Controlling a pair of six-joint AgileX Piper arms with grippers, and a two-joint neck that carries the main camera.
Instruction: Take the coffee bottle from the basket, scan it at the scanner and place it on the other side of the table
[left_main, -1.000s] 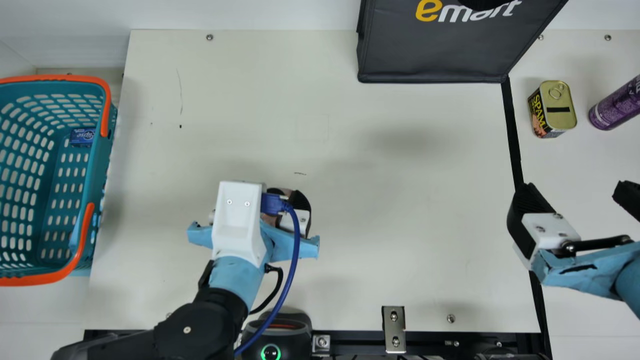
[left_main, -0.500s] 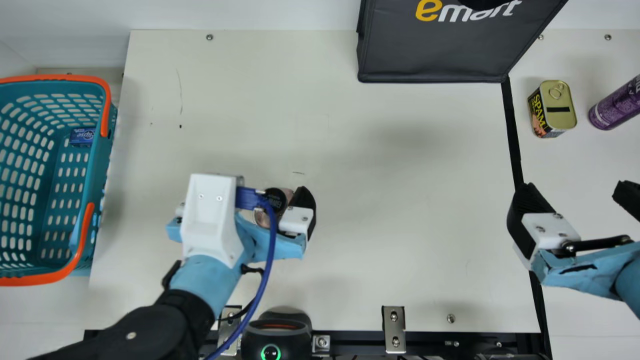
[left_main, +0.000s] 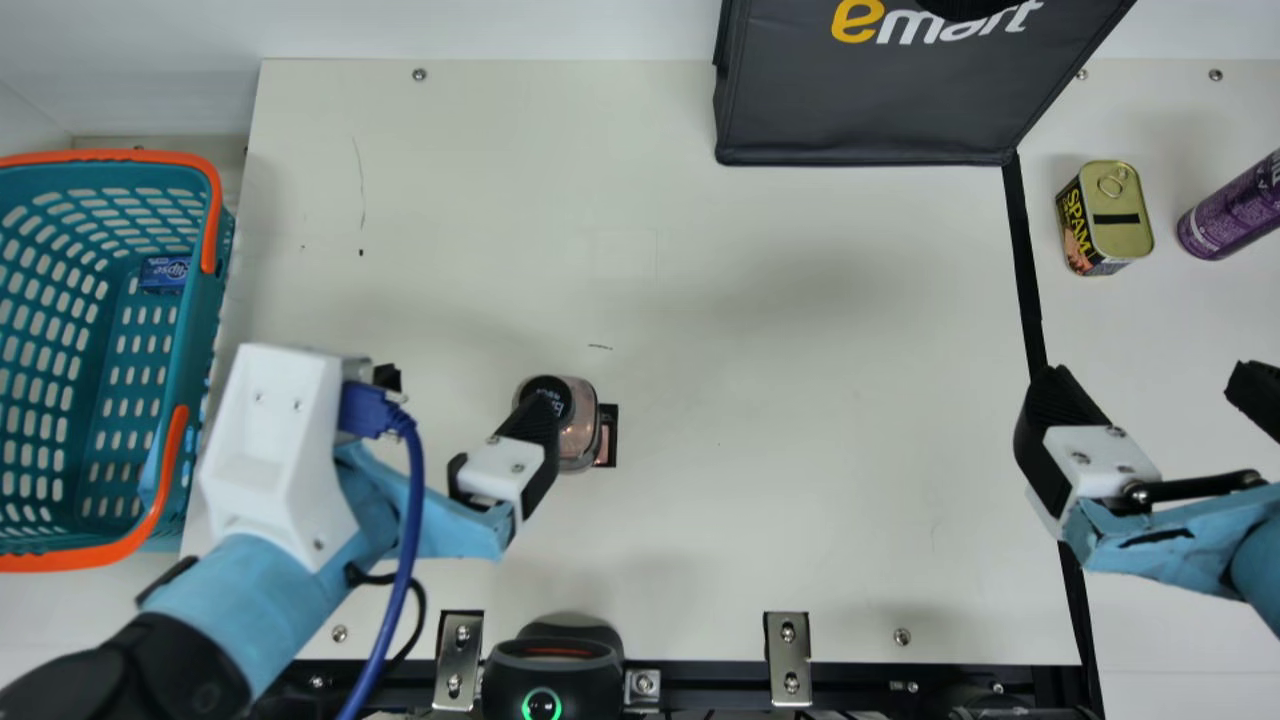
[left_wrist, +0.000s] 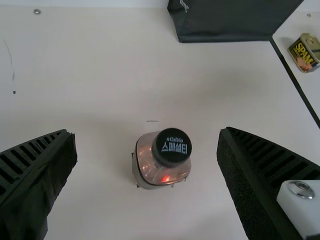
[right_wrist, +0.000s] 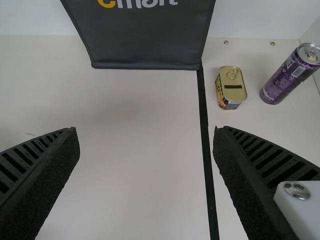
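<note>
Cream table (left_main: 800, 520), scanner (left_main: 553, 672) at near edge. Left gripper (left_wrist: 146, 133): fingers wide, empty, one close beside coffee bottle (left_main: 580, 415). Sideways sweep could clip bottle, topple it; right arm is well away from there. Bottle upright, left of table's middle: round black cap, pale lettering, clear rounded body, pinkish-brown inside. Right gripper (right_wrist: 146, 130): wide, empty. Beyond, dark bag (left_main: 870, 110).
</note>
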